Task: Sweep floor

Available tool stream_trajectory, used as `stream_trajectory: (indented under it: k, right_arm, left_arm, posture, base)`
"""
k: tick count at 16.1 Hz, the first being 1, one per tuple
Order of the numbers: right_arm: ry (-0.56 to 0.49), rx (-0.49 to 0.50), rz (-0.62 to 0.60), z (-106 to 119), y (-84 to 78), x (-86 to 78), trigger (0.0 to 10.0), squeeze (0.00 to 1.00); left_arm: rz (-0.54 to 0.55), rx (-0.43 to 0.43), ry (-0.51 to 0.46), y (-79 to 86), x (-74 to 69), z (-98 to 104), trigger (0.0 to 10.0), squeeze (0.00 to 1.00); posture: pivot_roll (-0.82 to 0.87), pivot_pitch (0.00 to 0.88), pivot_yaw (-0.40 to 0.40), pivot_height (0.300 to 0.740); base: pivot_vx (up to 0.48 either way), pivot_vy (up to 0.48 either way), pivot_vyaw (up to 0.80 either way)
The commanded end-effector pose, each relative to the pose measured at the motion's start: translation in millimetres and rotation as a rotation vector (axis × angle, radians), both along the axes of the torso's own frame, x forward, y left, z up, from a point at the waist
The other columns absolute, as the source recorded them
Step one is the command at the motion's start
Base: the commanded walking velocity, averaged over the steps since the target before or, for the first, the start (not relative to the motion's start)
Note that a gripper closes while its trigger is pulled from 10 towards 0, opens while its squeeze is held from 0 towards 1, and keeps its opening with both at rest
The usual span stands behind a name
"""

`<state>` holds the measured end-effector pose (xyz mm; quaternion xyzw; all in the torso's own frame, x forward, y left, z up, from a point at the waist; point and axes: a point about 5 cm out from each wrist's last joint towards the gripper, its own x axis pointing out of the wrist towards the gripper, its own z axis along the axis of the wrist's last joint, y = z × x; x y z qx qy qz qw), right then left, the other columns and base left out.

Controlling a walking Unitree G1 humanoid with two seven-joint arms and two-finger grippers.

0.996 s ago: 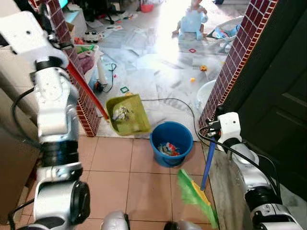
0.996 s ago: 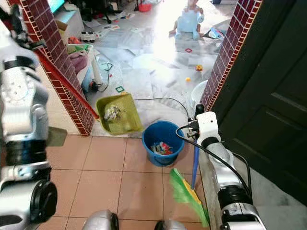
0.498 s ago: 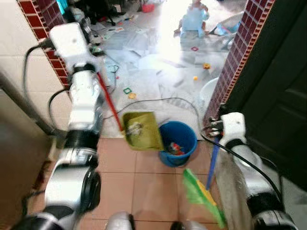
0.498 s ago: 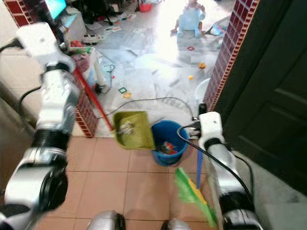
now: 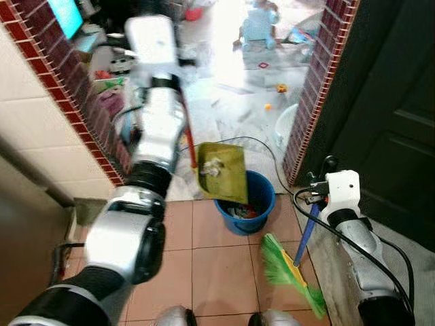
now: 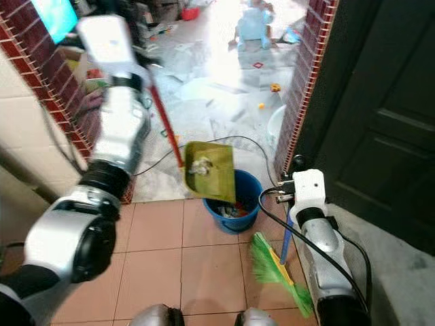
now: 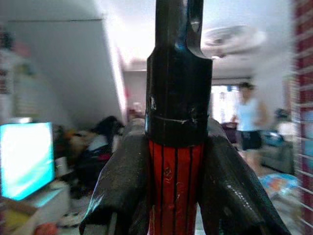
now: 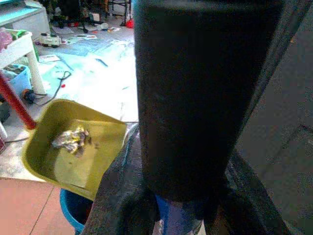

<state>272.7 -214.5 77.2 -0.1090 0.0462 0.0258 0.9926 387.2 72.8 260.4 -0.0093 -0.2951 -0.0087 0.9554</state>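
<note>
Floor: terracotta tiles near the robot; past the doorway, pale marble floor strewn with toys and papers, a black cable lying across it.
Room: red brick pillars on both sides, a dark door on the right, a lit screen; a person stands at the back.
Dustpan: yellow-green dustpan tilted over the blue bucket, crumpled litter on it.
Left pincer: left pincer pressed around the dustpan's red handle, raised high.
Right pincer: right pincer pinching the broom's blue handle, upright beside the bucket.
Broom: green bristles rest on the tiles.
</note>
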Motion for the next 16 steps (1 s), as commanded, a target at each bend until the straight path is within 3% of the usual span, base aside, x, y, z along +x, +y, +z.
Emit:
stream_trajectory:
  k: [1,3,6,10,11,13,14,16]
  right_arm:
    - [0.105,0.003,-0.012,-17,-1.4,-8.9,10.0,0.0]
    - [0.1,0.0,-0.013,-14,-2.5,-10.2,10.0,0.0]
    - [0.101,-0.002,-0.011,-13,-1.9,-10.8,10.0,0.0]
    - [0.112,-0.001,0.01,-13,4.3,-5.9,10.0,0.0]
    - [0.113,-0.004,0.02,-14,6.2,-3.1,10.0,0.0]
    - [0.112,-0.007,0.028,-12,7.5,1.6,10.0,0.0]
    - [0.112,-0.008,0.032,-12,8.2,3.3,10.0,0.0]
    - [0.115,-0.009,0.036,-13,8.9,5.8,10.0,0.0]
  left_arm:
    - [-0.05,0.099,-0.088,-16.4,-6.3,5,10.0,0.0]
    - [-0.115,0.209,-0.089,-37.2,-15.6,-16,10.0,0.0]
    - [-0.21,0.267,-0.057,-58.2,-26.0,-39,10.0,0.0]
    - [-0.558,0.403,-0.107,-110.1,-60.1,-58,10.0,0.0]
    - [-0.692,0.479,-0.152,-126.5,-76.4,-64,10.0,0.0]
    - [-0.88,0.556,-0.19,-144.0,-97.1,-71,10.0,0.0]
    - [-0.956,0.653,-0.252,-150.6,-109.1,-75,10.0,0.0]
    - [-0.999,0.71,-0.312,-153.5,-116.6,-73,10.0,0.0]
  posture:
    - [-0.3,0.058,0.123,0.74]
    - [-0.3,0.063,0.119,0.74]
    - [-0.3,0.062,0.115,0.74]
    - [-0.26,0.054,0.097,0.74]
    - [-0.25,0.052,0.093,0.74]
    - [-0.24,0.054,0.087,0.74]
    - [-0.23,0.055,0.086,0.74]
    - [-0.23,0.056,0.085,0.74]
  base:
    - [0.0,0.0,0.0]
    - [0.0,0.0,0.0]
    - [0.0,0.0,0.0]
    - [0.0,0.0,0.0]
    - [0.0,0.0,0.0]
    - [0.0,0.0,0.0]
    - [0.0,0.0,0.0]
    - [0.0,0.0,0.0]
